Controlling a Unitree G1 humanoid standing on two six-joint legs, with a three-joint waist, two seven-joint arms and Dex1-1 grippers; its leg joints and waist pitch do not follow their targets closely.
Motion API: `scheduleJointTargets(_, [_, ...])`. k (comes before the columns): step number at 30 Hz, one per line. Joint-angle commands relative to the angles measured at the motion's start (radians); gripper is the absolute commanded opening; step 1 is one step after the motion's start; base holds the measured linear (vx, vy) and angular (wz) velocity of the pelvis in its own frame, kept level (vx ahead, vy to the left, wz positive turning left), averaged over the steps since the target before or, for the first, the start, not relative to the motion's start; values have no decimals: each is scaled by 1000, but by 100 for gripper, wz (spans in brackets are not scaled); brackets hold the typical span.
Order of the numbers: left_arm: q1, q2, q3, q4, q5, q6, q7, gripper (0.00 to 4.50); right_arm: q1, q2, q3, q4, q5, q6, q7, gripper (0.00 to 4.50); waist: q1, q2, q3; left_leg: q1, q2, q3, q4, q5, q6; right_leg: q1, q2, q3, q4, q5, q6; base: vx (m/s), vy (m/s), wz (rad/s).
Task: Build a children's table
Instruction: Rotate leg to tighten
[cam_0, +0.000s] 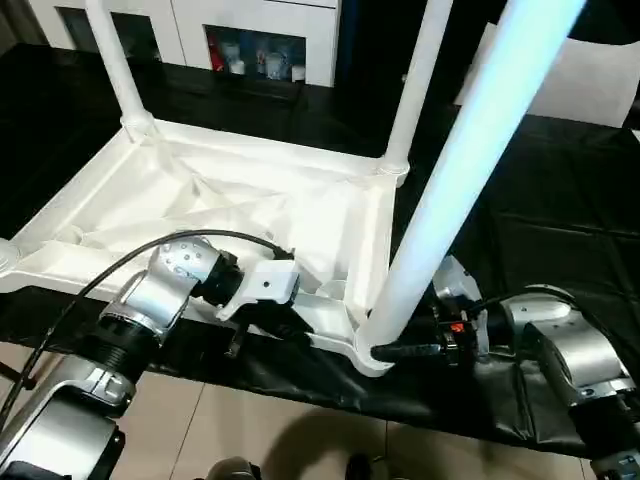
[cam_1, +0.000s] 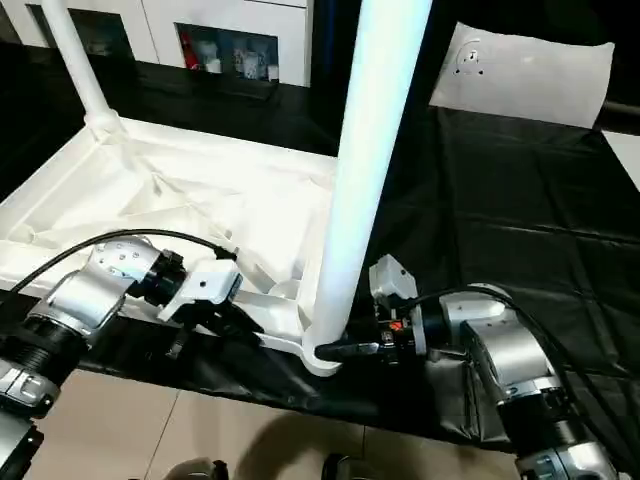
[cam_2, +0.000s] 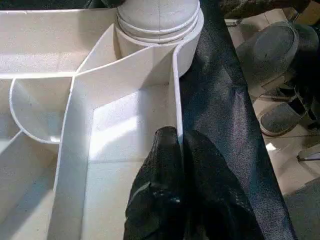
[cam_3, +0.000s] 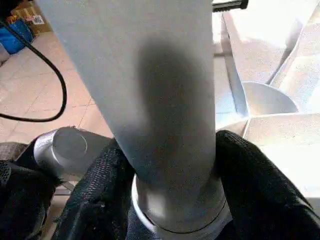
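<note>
Right end effector (cam_1: 345, 350) clamped on near leg (cam_1: 365, 160) at its socket, lower centre; left end effector (cam_2: 180, 150) pinching upside-down table (cam_0: 250, 200) rim. Could jam crooked if twisted off-axis

Two silver metal forearms with ribbed black joint rings, left gripper (cam_0: 262, 322) on a white wrist block, right gripper (cam_1: 335, 351) with a small orange mark, black cables looping along both arms, black textured fingers (cam_2: 160, 195)
</note>
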Motion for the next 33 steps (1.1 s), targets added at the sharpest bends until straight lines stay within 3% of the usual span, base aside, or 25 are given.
scheduleJointTargets(1, [17,9,-78,14,43,-14,-61,0,-11,-12,5,-3,15,7,27,216,0,-11,-62,-2,39,0,-57,-132,84,59,-78,50,-59,-291,-198,0,0,0])
scheduleJointTargets(6, [20,-2,-63,21,34,9,-38,0,-2,2,-1,-21,35,35,11,210,-1,-10,-61,-2,39,-1,-57,-128,85,59,-77,50,-60,-300,-191,0,0,0])
scheduleJointTargets(9, [14,-53,-22,34,30,90,86,0,24,58,-33,-72,53,92,-113,209,0,-9,-58,-1,38,-2,-59,-142,79,58,-78,50,-64,-329,-183,0,0,0])
scheduleJointTargets(12, [2,-107,8,52,30,162,193,0,34,115,-38,-90,14,123,-258,209,-7,-9,-51,3,33,-4,-62,-178,56,51,-77,48,-77,-416,-162,0,0,0])
scheduleJointTargets(13, [-2,-131,16,50,27,201,228,0,33,141,-36,-92,-11,137,-319,209,-11,-12,-50,3,30,-7,-64,-189,41,52,-79,47,-85,-500,-125,0,0,0])
scheduleJointTargets(16, [-12,-192,31,48,26,279,317,0,26,208,-36,-95,-53,185,-453,207,-26,-11,-45,4,27,-14,-68,-229,29,47,-81,43,-100,-598,-87,0,0,0])
scheduleJointTargets(19, [-27,-260,54,58,29,348,420,0,15,288,-47,-101,-87,242,-595,202,-41,-15,-44,1,23,-18,-67,-255,28,46,-80,40,-107,-648,-63,0,0,0])
scheduleJointTargets(20, [-39,-296,70,70,30,380,482,0,3,335,-56,-97,-109,270,-680,199,-42,-8,-41,2,23,-19,-68,-258,27,42,-80,40,-108,-651,-64,0,0,0])
scheduleJointTargets(21, [-49,-328,87,80,34,409,538,0,-7,377,-64,-94,-125,297,-756,199,-48,-10,-41,6,20,-18,-66,-271,20,36,-77,38,-113,-663,-60,0,0,0])
scheduleJointTargets(23, [-62,-362,109,90,37,442,604,0,-23,429,-77,-85,-138,322,-843,198,-51,-10,-44,11,20,-21,-66,-280,19,36,-79,35,-117,-668,-56,0,0,0])
scheduleJointTargets(24, [-66,-374,117,91,37,454,625,0,-31,448,-79,-79,-143,327,-873,198,-55,-8,-42,5,22,-22,-70,-282,26,38,-80,35,-118,-654,-57,0,0,0])
scheduleJointTargets(25, [-74,-396,128,87,41,475,666,0,-48,490,-83,-61,-158,336,-938,198,-59,-1,-46,8,24,-20,-70,-284,26,36,-78,37,-117,-621,-67,0,0,0])
scheduleJointTargets(28, [-77,-415,130,72,59,487,696,0,-58,538,-94,-52,-159,330,-993,198,-62,-1,-46,6,28,-21,-75,-289,29,38,-77,40,-110,-544,-90,0,0,0])
scheduleJointTargets(30, [-74,-412,128,65,61,483,691,0,-53,538,-99,-60,-161,312,-994,252,-60,-2,-47,5,28,-19,-76,-286,37,41,-78,43,-108,-516,-95,0,0,0])
scheduleJointTargets(31, [-65,-404,124,48,66,486,686,0,-43,535,-110,-77,-156,283,-982,265,-59,4,-47,2,29,-19,-77,-279,39,43,-78,45,-105,-493,-101,0,0,0])
scheduleJointTargets(33, [-60,-399,122,40,67,482,681,0,-37,533,-117,-89,-153,281,-975,276,-58,1,-50,1,30,-17,-76,-261,42,46,-79,48,-100,-446,-116,0,0,0])
